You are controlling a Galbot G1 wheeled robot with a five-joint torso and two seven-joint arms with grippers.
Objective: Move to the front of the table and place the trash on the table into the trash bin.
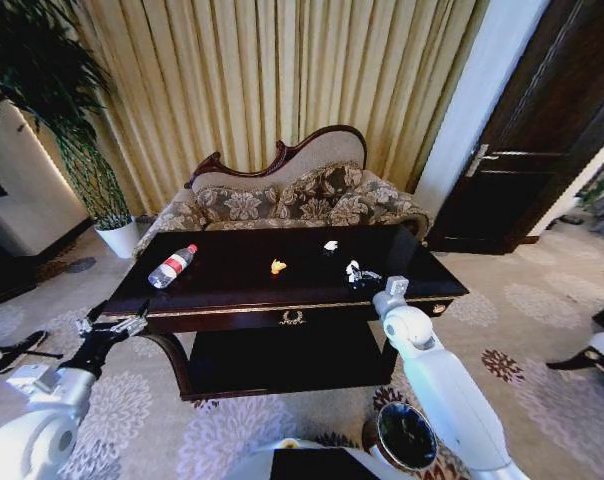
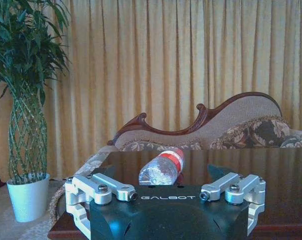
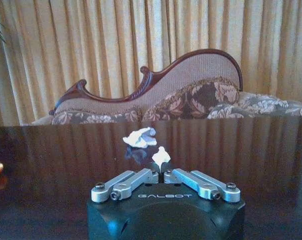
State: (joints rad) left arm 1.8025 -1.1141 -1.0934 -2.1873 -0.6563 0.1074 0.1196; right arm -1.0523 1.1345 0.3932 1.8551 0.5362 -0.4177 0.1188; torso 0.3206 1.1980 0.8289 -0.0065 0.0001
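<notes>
Right gripper (image 3: 162, 174) reaching over the bench (image 1: 232, 290), fingers clenched on a white scrap (image 3: 161, 156). Left gripper (image 1: 114, 327) hovering at near-left corner, fingers released, facing the bottle (image 2: 162, 168).

Place: home-style sitting room | Signs: floral sofa (image 1: 282, 195), gold curtains (image 1: 282, 70), potted plant (image 1: 92, 170)

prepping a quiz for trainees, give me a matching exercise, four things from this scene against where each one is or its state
Things:
1. bottle
2. orange scrap
3. trash bin
4. right gripper

Places or states:
A. on the floor in front of the table
B. lying at the table's left end
C. shut on a white scrap
D. near the middle of the tabletop

Pairs: 1-B, 2-D, 3-A, 4-C
</notes>
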